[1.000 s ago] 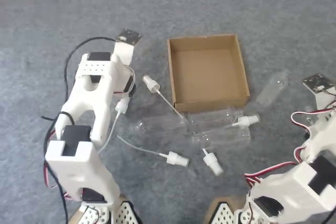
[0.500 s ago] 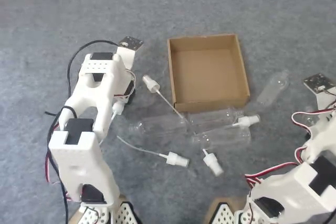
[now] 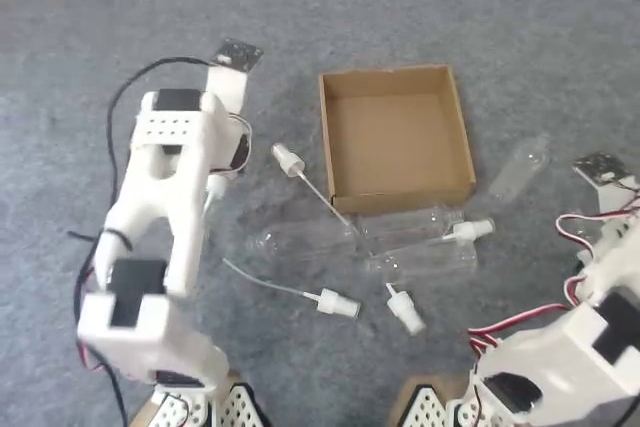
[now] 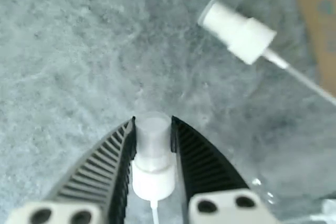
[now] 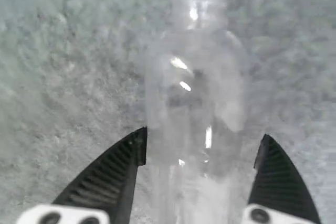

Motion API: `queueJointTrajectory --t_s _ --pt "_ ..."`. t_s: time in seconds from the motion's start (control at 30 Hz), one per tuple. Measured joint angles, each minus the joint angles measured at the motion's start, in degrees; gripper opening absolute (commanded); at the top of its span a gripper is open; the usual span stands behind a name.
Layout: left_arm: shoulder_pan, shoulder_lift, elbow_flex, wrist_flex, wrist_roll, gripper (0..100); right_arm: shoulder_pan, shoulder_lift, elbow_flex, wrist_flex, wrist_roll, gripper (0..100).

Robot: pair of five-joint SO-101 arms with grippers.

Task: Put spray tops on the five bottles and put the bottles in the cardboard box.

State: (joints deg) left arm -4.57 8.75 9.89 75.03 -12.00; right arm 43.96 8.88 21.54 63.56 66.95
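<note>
Wrist views: left gripper [image 4: 153, 127] clamps a spray top [image 4: 152, 169]; right gripper [image 5: 202, 142], jaws apart, straddles a bottle [image 5: 191, 82]. Capping step: next, grip bottle, bring top to it.

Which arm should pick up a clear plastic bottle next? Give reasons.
Right. The right gripper is open with a clear plastic bottle between its jaws; the left gripper is shut on a white plastic spray top.

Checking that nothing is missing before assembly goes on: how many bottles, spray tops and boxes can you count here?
Clear bottles: 5
Spray tops: 5, one in the left gripper
Cardboard box: 1
Total: 11
</note>
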Motion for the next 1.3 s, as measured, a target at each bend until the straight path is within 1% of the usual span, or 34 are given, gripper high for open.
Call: queueJointTrajectory --t_s 0.13,0.2,0.33,0.5,0.63,0.83,1.03,1.17,1.3 --pt "2.7 -9.0 6.3 0.0 2.0 1 -1.8 0.2 -1.7 0.2 -3.8 28.1" --pt "3.5 -13.5 10.6 -1.2 2.9 1 -3.6 0.2 -3.8 1.8 -4.5 28.0" --pt "4.0 -21.7 19.4 -5.5 3.3 1 -7.4 0.1 -6.0 4.0 -5.0 27.8" --pt "3.5 -28.2 28.2 -10.8 3.6 1 -8.2 0.3 -6.1 4.0 -5.5 27.8" --pt "3.6 -29.2 29.4 -12.1 3.6 1 -8.5 4.7 -7.3 4.0 -5.5 27.0" --pt "3.6 -29.3 29.5 -12.4 3.6 1 -9.2 11.7 -13.7 4.0 -10.5 11.4" --pt "3.6 -29.3 29.5 -12.4 3.6 1 -9.2 13.1 -17.1 4.4 -13.4 2.4" --pt "3.6 -29.3 29.5 -12.4 3.6 1 -9.3 12.5 -19.1 7.7 -13.7 0.6" --pt "3.6 -29.3 29.5 -12.4 3.8 1 -10.3 7.3 -20.9 11.6 -14.0 0.6"
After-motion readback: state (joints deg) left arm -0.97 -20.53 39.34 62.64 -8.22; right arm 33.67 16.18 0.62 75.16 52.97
